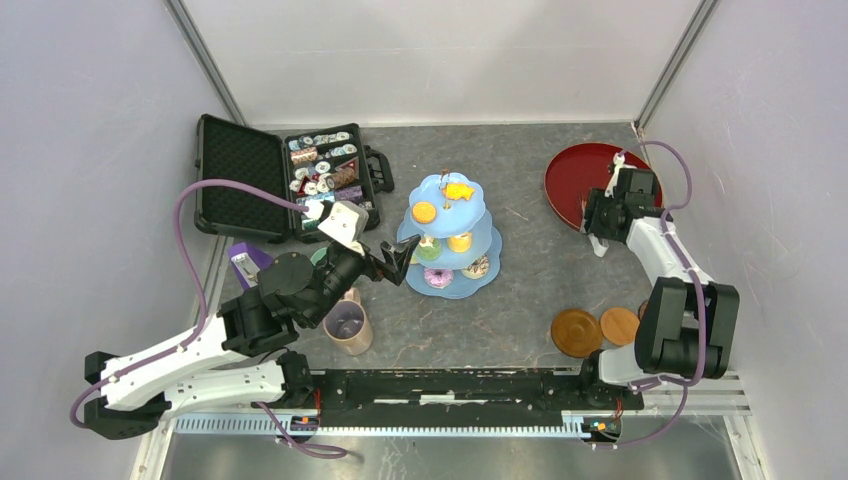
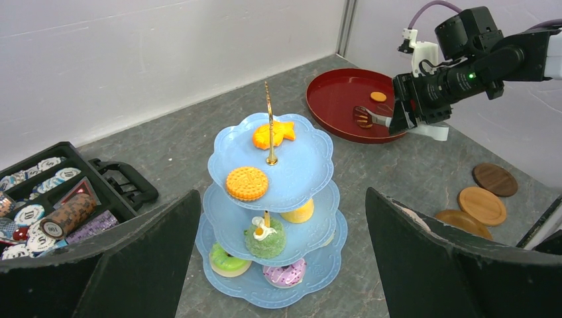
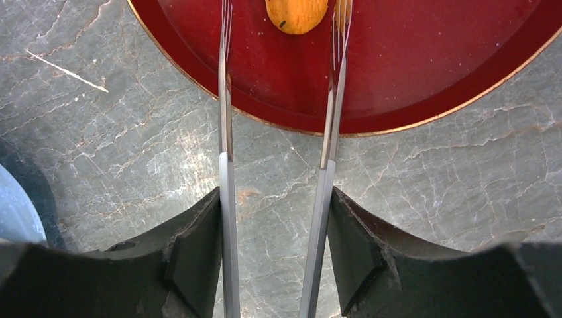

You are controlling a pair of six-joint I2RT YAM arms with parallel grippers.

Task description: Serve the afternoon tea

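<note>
The pale-blue three-tier cake stand [image 1: 487, 240] stands mid-table with orange biscuits, small cakes and donuts on it. My left gripper [image 1: 395, 258] is open and empty just left of the stand; in the left wrist view the stand [image 2: 298, 165] sits ahead between my open fingers [image 2: 281, 193]. My right gripper [image 1: 596, 222] holds metal tongs [image 3: 225, 132], whose open tips reach over the dark-red tray [image 3: 411, 66] on either side of an orange biscuit [image 3: 296, 12]. A tan mug [image 1: 347, 327] stands near my left arm. Brown coasters [image 1: 577, 332] lie front right.
An open black case of small rolls and discs [image 1: 325, 170] lies back left. The dark-red tray [image 1: 575, 170] is back right, by the right wall. A purple object [image 1: 245, 265] sits behind my left arm. A green cup [image 1: 320, 256] is mostly hidden by the arm.
</note>
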